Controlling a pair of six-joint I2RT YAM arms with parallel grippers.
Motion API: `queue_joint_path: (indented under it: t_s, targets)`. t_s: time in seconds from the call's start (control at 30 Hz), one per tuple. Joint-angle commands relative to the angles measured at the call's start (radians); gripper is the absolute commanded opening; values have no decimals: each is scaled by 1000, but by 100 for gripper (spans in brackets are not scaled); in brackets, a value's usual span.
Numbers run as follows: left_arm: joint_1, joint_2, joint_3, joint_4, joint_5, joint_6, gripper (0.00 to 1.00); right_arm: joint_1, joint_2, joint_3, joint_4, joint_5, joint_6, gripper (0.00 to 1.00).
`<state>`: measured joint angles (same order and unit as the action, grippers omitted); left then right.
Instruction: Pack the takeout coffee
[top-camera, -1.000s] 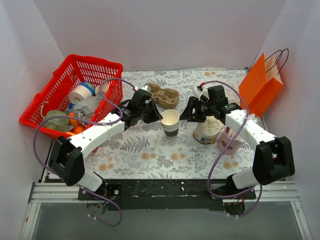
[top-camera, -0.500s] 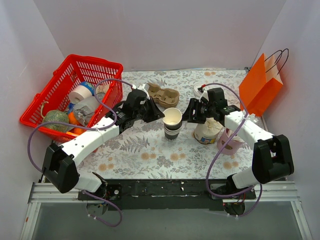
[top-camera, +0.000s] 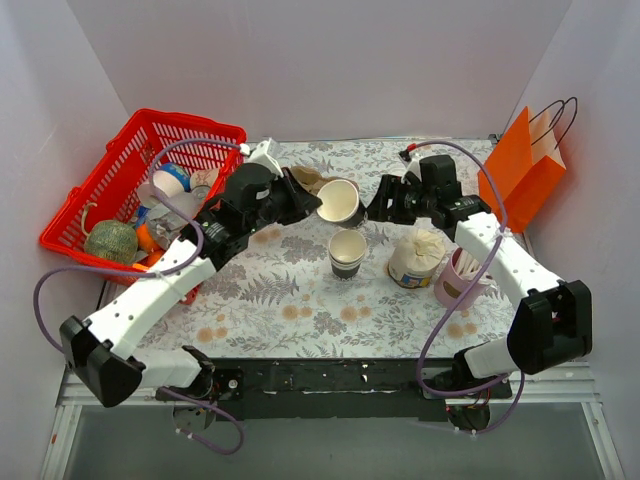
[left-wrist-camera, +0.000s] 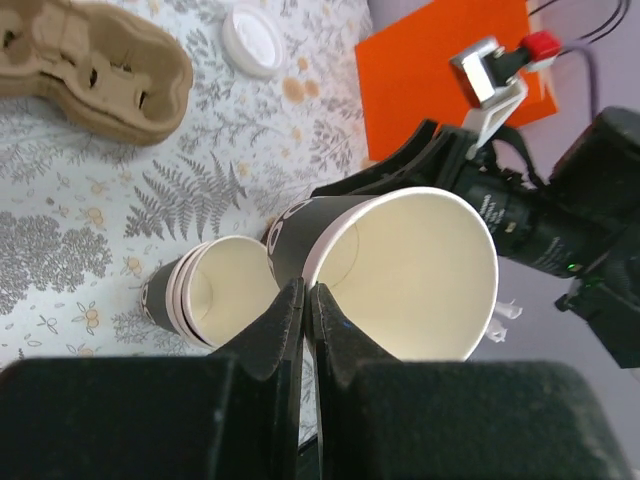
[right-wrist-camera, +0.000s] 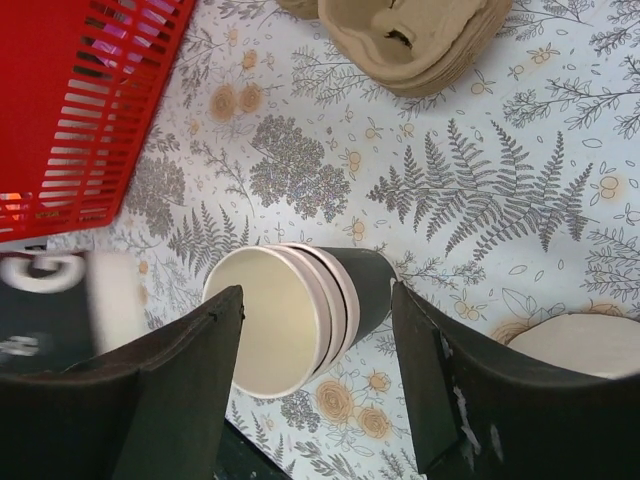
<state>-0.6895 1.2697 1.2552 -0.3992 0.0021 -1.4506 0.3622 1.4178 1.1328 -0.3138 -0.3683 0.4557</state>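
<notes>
My left gripper (top-camera: 318, 205) (left-wrist-camera: 307, 300) is shut on the rim of a lidless paper cup (top-camera: 340, 202) (left-wrist-camera: 400, 270), cream inside with a dark body. It holds the cup tilted in the air, above and behind the stack of lidless cups (top-camera: 347, 252) (left-wrist-camera: 215, 290) (right-wrist-camera: 300, 310) that stands on the table. My right gripper (top-camera: 380, 207) (right-wrist-camera: 315, 295) hangs open above that stack, a finger on either side and touching nothing. A loose flat white lid (left-wrist-camera: 252, 38) lies farther back. The takeout coffee is the paper cups.
A brown pulp cup carrier (top-camera: 312, 180) (left-wrist-camera: 90, 70) (right-wrist-camera: 420, 40) lies behind the cups. The red basket (top-camera: 150, 180) (right-wrist-camera: 90, 100) of groceries stands at left and the orange paper bag (top-camera: 522, 170) (left-wrist-camera: 440, 70) at right. A white tub (top-camera: 415, 258) and a pink cup (top-camera: 460, 280) stand at front right.
My left gripper has lifted the top cup off the stack, up and toward the back. My right gripper has risen away from the stack, which stays on the table.
</notes>
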Motion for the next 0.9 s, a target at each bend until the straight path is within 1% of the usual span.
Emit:
queue_joint_path:
  t_s: [0.0, 0.03, 0.1, 0.13, 0.17, 0.23, 0.27, 0.37, 0.53, 0.57, 0.6, 0.63, 0.7, 0.77, 0.83, 0.87]
  targets:
    - [-2, -118, 49, -61, -121, 45, 0, 26, -17, 42, -86, 38, -77, 68]
    - [-2, -136, 49, -84, -170, 52, 0, 43, -13, 47, -111, 46, -97, 68]
    - [-2, -179, 43, -180, -226, 61, 0, 64, 10, 70, -134, 55, -120, 68]
    - [-2, -191, 36, -220, -247, 58, 0, 95, 19, 79, -149, 89, -135, 68]
    - [-2, -202, 27, -296, -296, 50, 0, 109, 39, 91, -178, 113, -143, 68]
    - [-2, -239, -26, -355, -333, 3, 0, 139, 56, 111, -199, 172, -153, 68]
    - [-2, -253, -46, -389, -340, -10, 0, 145, 72, 113, -197, 181, -150, 68]
    - [-2, -296, -137, -409, -330, -54, 0, 170, 102, 119, -206, 201, -144, 64]
    - [-2, -299, -249, -460, -321, -105, 0, 215, 156, 140, -245, 291, -149, 61]
    - [-2, -299, -287, -443, -311, -116, 0, 216, 161, 146, -249, 296, -147, 58]
    - [-4, -300, -310, -426, -268, -114, 0, 215, 164, 148, -249, 301, -147, 55]
    - [-2, -300, -329, -408, -251, -114, 0, 216, 168, 151, -248, 308, -146, 50]
    - [-2, -294, -378, -362, -225, -126, 0, 216, 173, 162, -245, 313, -147, 47]
    - [-2, -274, -398, -339, -214, -132, 0, 215, 184, 171, -240, 299, -157, 37]
    - [-2, -265, -419, -323, -215, -134, 0, 215, 200, 194, -246, 302, -163, 21]
    - [-4, -259, -427, -305, -217, -136, 0, 215, 210, 205, -255, 305, -166, 20]
